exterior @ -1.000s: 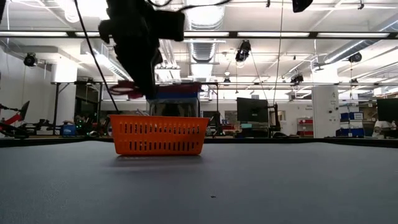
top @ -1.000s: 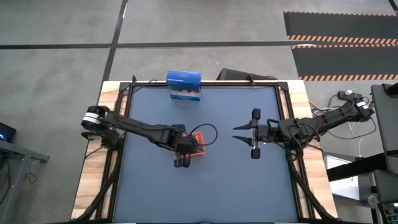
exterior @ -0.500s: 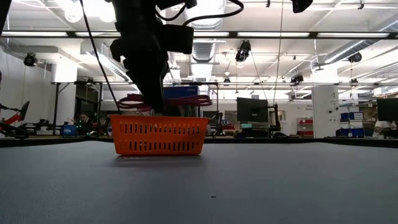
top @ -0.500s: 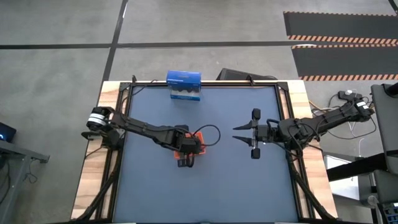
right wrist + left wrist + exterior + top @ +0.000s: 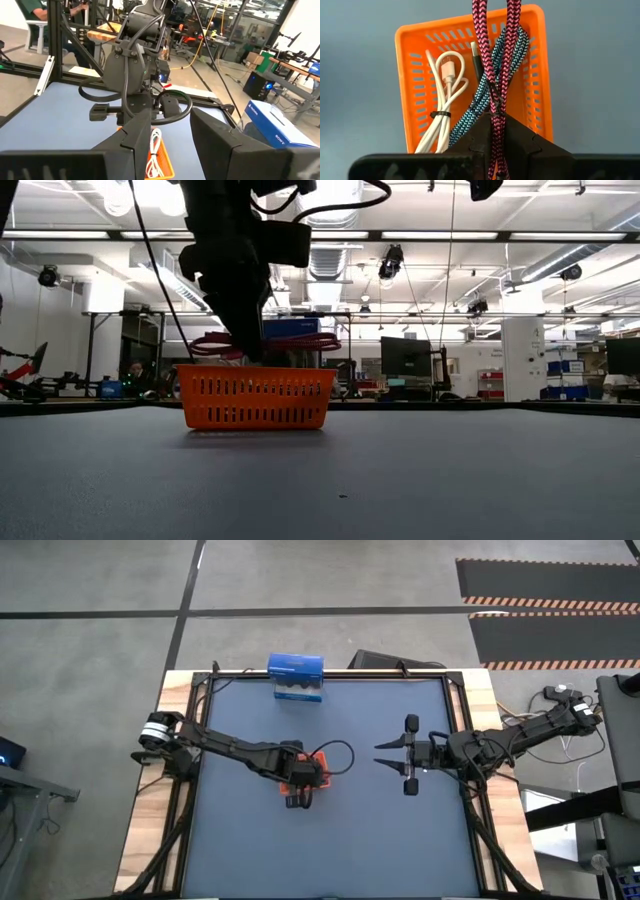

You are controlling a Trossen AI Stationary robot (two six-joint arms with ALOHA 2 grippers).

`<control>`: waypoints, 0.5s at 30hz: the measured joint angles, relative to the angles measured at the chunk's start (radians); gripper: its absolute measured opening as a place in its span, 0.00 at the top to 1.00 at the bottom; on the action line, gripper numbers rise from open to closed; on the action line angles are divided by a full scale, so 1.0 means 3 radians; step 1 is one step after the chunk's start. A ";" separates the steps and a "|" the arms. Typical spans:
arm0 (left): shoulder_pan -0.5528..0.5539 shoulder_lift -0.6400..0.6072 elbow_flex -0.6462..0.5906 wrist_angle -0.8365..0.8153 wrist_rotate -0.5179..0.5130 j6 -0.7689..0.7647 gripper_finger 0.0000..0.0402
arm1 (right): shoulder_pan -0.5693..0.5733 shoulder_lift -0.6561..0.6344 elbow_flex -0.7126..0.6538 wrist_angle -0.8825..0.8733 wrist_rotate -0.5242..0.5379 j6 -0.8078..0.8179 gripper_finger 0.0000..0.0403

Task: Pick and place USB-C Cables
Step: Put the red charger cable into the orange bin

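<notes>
My left gripper (image 5: pixel 303 783) hangs over the orange tray (image 5: pixel 320 762), shut on the red braided cable (image 5: pixel 492 50). In the low view that cable (image 5: pixel 265 342) lies level just above the tray's rim (image 5: pixel 255 368). Inside the tray (image 5: pixel 402 60) lie the white cable (image 5: pixel 445 100), the teal cable (image 5: pixel 480 100) and the plug end of a black cable (image 5: pixel 476 60). My right gripper (image 5: pixel 383 754) is open and hovers over the table's right half, touching nothing. My left gripper (image 5: pixel 496 125) pinches the red cable's bundled strands (image 5: pixel 495 107) between its two fingers, near the bundle's middle. The fingers come from above, pointing down, and stand on either side of the strands. The bundle is lifted clear, lying level over the tray.
A blue box (image 5: pixel 295 675) stands at the table's far edge, behind the tray. The dark mat (image 5: pixel 340 850) is bare toward the near edge and between the two arms. In the right wrist view the left arm (image 5: pixel 137 65) stands ahead of my right gripper (image 5: pixel 172 140).
My left gripper moved a little toward the table's right edge and came down, carrying the red cable from above the tray's left end to just over the tray's rim. It has kept still for the last half second.
</notes>
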State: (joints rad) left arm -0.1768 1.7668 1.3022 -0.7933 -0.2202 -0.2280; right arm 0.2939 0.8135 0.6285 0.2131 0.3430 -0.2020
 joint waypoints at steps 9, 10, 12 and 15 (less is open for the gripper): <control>0.0000 0.0000 0.0000 -0.0001 0.0000 -0.0004 0.94 | 0.0000 0.0001 0.0000 0.0000 -0.0002 0.0004 0.69; 0.0000 0.0000 0.0000 0.0000 0.0000 -0.0004 0.94 | 0.0000 0.0001 0.0000 0.0000 -0.0002 0.0016 0.69; 0.0000 0.0000 0.0000 0.0000 0.0000 -0.0004 0.94 | 0.0000 0.0001 0.0000 0.0000 -0.0003 0.0029 0.69; 0.0000 0.0000 0.0000 -0.0001 0.0000 -0.0004 0.94 | 0.0000 0.0001 0.0000 0.0000 -0.0003 0.0031 0.67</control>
State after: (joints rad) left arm -0.1768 1.7668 1.3022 -0.7937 -0.2203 -0.2291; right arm 0.2939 0.8139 0.6285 0.2131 0.3420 -0.1926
